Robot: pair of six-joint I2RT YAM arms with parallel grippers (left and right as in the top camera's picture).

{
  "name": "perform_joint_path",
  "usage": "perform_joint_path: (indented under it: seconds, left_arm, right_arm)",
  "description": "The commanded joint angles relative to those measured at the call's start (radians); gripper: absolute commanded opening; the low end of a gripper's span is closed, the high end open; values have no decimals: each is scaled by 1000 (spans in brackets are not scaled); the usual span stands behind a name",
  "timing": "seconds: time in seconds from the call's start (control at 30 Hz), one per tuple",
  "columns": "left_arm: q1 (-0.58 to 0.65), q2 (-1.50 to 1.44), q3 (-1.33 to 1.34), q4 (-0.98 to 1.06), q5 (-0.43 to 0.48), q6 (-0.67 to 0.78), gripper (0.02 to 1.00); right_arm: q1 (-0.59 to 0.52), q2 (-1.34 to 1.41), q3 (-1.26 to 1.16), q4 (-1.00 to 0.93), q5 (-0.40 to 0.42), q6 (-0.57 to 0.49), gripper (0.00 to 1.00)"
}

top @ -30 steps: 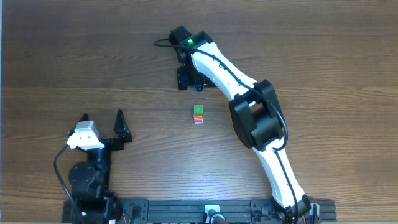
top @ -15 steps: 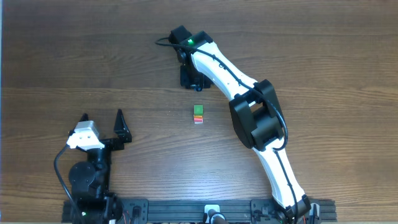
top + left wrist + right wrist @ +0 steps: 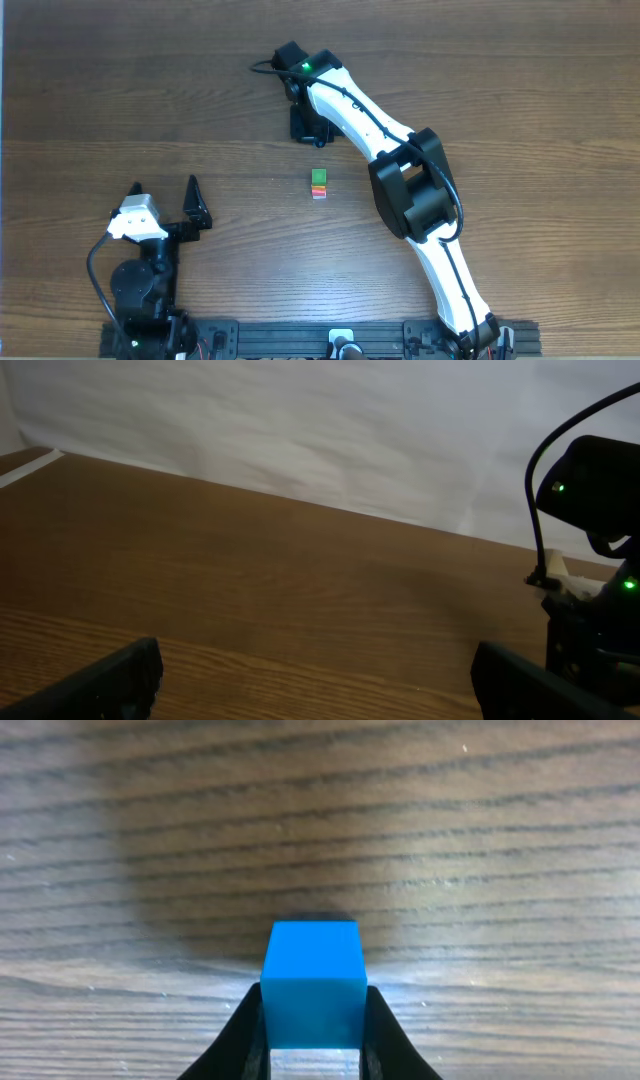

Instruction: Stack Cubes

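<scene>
**Stack part built; blue cube gripped, not yet placed**

Progress. Your right arm stretches up and across the middle of the table. The right gripper sits beyond the stack, on the side away from the arm bases. Your left gripper is parked near its own base, well apart from the cubes, with its fingers spread wide and nothing between them.

The stack stands near the centre. It has a green cube on top of an orange cube, with a red one below that. The top view does not let you confirm whether anything lies under the red one.

The blue cube is clamped squarely between the right gripper's fingers. It is near the stack but clearly apart from it. You cannot tell from these views whether it is resting on the wood or just clear of it.

Judgement: the lower tiers are done. What remains is to carry the blue cube over the green one, set it down level and let go.

Surroundings. The table is dark wood with a pronounced grain. A plain white wall stands behind its far edge.
</scene>
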Motion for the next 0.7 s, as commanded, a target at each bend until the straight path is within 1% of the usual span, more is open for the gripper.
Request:
perform_joint_path:
  seconds: [0.03, 0.2, 0.37, 0.5, 0.7]
  left_arm:
    - [5, -7, -10, 2, 3, 12, 1000]
    - [5, -7, -10, 2, 3, 12, 1000]
    - [5, -7, -10, 2, 3, 12, 1000]
    - [5, -7, -10, 2, 3, 12, 1000]
    - [5, -7, -10, 2, 3, 12, 1000]
  right_arm:
    - [4, -60, 19, -20, 14, 7, 9]
    - [4, -178, 19, -54, 29, 6, 12]
    - [20, -321, 19, -111, 60, 6, 5]
    - [52, -426, 17, -212, 74, 28, 12]
    - [124, -459, -15, -316, 74, 75, 9]
